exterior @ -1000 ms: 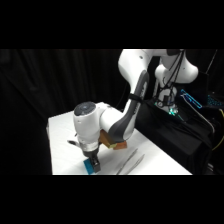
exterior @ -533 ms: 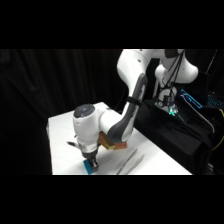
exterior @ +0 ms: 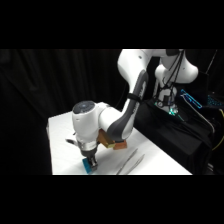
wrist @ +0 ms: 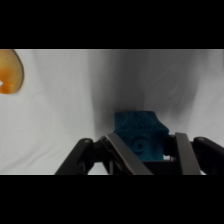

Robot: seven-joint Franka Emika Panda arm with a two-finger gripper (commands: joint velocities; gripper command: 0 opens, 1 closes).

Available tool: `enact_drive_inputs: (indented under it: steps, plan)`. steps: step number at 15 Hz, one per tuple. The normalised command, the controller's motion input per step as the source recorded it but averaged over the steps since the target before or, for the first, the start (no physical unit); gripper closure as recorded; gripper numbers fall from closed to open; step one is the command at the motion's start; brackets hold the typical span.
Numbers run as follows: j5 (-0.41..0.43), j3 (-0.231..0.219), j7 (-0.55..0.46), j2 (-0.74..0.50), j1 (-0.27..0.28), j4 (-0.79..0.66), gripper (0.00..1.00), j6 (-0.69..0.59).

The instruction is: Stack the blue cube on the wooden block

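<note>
Side view: The white Franka arm reaches from its base at the upper right down to the near-left part of the white table [exterior: 60, 127]. The gripper [exterior: 90, 161] points straight down over the small teal-blue cube [exterior: 89, 166], which sits at the near edge of the table between the fingertips. A brown wooden block [exterior: 119, 145] shows just behind and to the right of the gripper, partly hidden by the arm's forearm; its top face cannot be read here. Metal tongs [exterior: 131, 163] lie on the table to the right of the cube, apart from it.

Wrist view: The two fingers [wrist: 186, 152] rise from the bottom edge and bracket the small teal-blue cube [wrist: 140, 134], one on each side face. The cube is centred between them, slightly turned relative to the finger line. The fingers appear to be closed against the cube; judged from this view, the gripper is grasping it. The cube appears to rest on or just above the table surface. An orange crescent-shaped piece [wrist: 10, 71] lies at the upper left, well apart.

Governing relation: the wooden block lies beside the gripper, toward the arm's base. The coming move is judged to call for a lift, then a short transfer in that direction.
</note>
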Motion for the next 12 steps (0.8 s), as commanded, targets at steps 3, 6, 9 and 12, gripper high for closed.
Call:
enact_drive_inputs:
  steps: [3, 6, 9, 12]
  plan:
    - [0.067, 0.033, -0.07, -0.49, -0.018, -0.39, 0.77, -0.05]
    - [0.071, 0.047, -0.07, -0.56, -0.037, -0.49, 0.77, -0.09]
    - [0.05, 0.051, -0.06, -0.59, -0.039, -0.57, 0.77, -0.07]
    - [0.047, 0.064, -0.06, -0.58, -0.055, -0.59, 0.77, -0.05]
